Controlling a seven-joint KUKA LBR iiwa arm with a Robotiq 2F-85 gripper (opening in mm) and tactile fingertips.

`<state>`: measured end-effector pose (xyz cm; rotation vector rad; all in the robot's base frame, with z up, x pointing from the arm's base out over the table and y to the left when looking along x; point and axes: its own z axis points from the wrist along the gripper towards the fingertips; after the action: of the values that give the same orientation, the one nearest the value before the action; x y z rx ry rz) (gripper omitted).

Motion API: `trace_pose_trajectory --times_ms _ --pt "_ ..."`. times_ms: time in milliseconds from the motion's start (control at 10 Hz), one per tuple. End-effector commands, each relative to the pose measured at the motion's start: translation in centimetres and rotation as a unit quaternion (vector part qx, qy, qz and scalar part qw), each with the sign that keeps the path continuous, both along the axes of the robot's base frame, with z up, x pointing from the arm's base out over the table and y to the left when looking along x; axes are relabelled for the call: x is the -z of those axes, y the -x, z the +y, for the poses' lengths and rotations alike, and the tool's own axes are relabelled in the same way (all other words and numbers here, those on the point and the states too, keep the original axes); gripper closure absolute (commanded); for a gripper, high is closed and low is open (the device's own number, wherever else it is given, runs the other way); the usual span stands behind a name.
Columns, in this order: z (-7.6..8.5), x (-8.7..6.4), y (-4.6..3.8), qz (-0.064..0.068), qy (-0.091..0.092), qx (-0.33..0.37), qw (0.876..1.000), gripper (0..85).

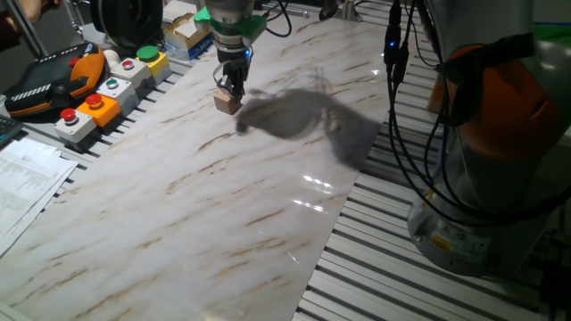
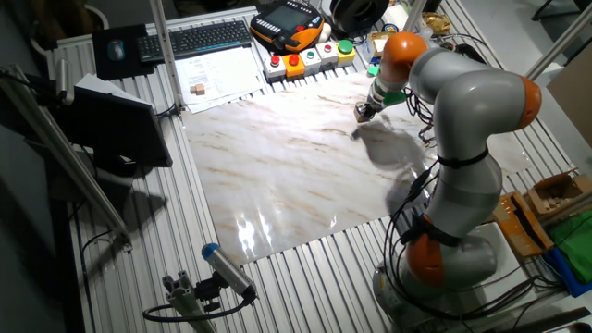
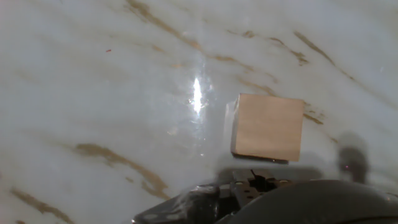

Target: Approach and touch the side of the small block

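Note:
The small block (image 1: 227, 102) is a light-tan wooden cube lying on the marble-patterned table top (image 1: 196, 205), near its far edge. My gripper (image 1: 235, 89) points down with its dark fingers close together and holds nothing. Its tips are at the block's far right side, right by its upper edge; I cannot tell whether they touch. In the other fixed view the gripper (image 2: 366, 107) stands over the block (image 2: 360, 114). In the hand view the block (image 3: 267, 127) fills the middle right, just above the dark gripper body at the bottom edge.
Grey boxes with coloured buttons (image 1: 107, 89) line the far left edge, next to an orange hand pendant (image 1: 53, 76) and papers (image 1: 27, 174). The robot base (image 1: 500, 178) and its cables stand at the right. A keyboard (image 2: 208, 37) lies beyond the table.

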<state>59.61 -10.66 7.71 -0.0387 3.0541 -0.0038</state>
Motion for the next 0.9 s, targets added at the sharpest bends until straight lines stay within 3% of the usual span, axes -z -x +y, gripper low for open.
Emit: trace_pose_trajectory --times_ms 0,300,500,800 --pt "0.1 -0.6 0.33 0.005 0.0 0.0 1.0 84.3" --pt "1.1 -3.6 1.8 0.017 -0.003 0.005 1.0 84.3" --pt "3.0 -5.8 2.87 0.022 0.001 0.006 1.0 84.3" --pt "5.0 -7.9 3.67 0.024 0.011 0.0 1.0 84.3"
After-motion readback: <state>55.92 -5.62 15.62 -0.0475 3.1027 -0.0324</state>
